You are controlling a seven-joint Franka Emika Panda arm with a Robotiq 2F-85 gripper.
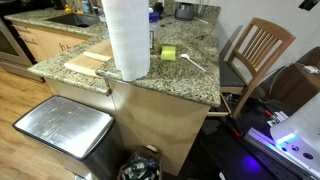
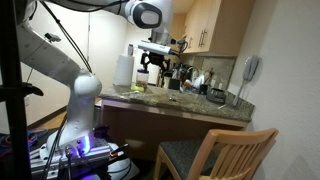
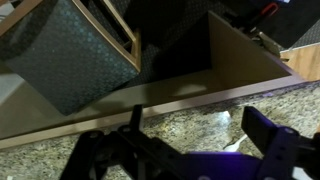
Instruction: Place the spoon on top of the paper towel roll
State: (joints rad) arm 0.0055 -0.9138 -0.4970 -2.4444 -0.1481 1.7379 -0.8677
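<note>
Black two-finger gripper hangs over the speckled granite counter, jaws wide apart and empty. In an exterior view, the slim white spoon lies flat near the counter edge facing a wooden chair. The tall white paper towel roll stands by the front corner.

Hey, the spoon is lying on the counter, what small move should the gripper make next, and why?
Probably shift the gripper across until it is over the spoon. The wrist view shows it open with the counter edge and a chair seat below and nothing between its fingers; the spoon lies flat beside the yellow-green cylinder.
</note>
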